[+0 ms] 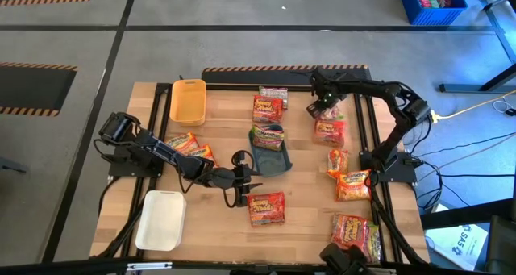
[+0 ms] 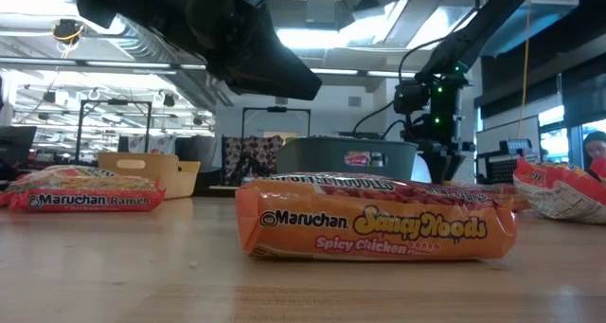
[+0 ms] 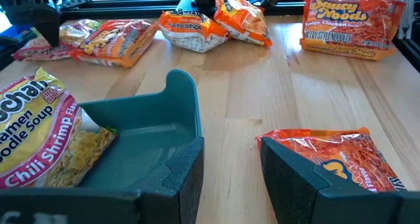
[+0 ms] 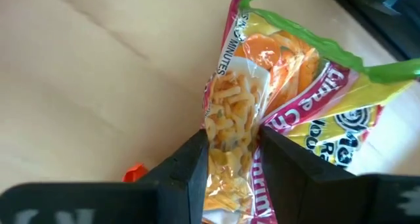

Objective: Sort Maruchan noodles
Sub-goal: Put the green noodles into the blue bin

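Yellow tray at table's far left, white tray near left corner, blue-grey tray mid-table with one noodle packet lying in its far end. Two packets left of it beside the left arm, Saucy Noods packet nearer the front, just right of the left gripper. Stacked packets behind the centre tray; more packets run down the right side, and the right gripper grips one packet at the far right.

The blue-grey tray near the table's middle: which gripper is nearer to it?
Left. The left gripper hovers open just beside the blue-grey tray. The right gripper is far off, shut on a green-edged packet.
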